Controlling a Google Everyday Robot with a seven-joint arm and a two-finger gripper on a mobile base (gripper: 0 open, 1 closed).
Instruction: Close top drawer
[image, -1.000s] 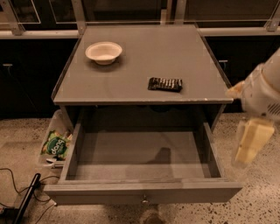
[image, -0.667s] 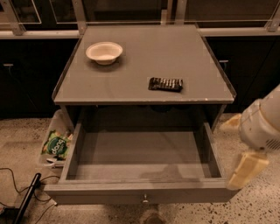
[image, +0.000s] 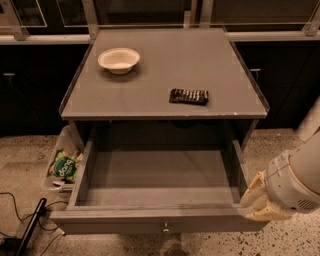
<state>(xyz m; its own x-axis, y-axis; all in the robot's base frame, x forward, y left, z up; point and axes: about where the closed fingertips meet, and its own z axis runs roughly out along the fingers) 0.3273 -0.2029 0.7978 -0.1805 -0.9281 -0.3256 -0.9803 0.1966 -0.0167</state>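
Dropped lower, gripper (image: 257, 200) now sits at the near right corner of the top drawer (image: 150, 221); whether it is open or closed, cannot tell. Drawer stands fully out beneath the counter (image: 200, 65), so closing looks not yet begun.

One top drawer (image: 125, 222), pulled out, bearing one small round knob (image: 165, 229). One white bowl (image: 118, 60) and one dark ridged packet (image: 189, 96) on one grey cabinet top (image: 215, 65). One green snack bag (image: 65, 165) in one clear bin (image: 67, 140), at left. One gripper (image: 257, 200), at the drawer's front right corner.
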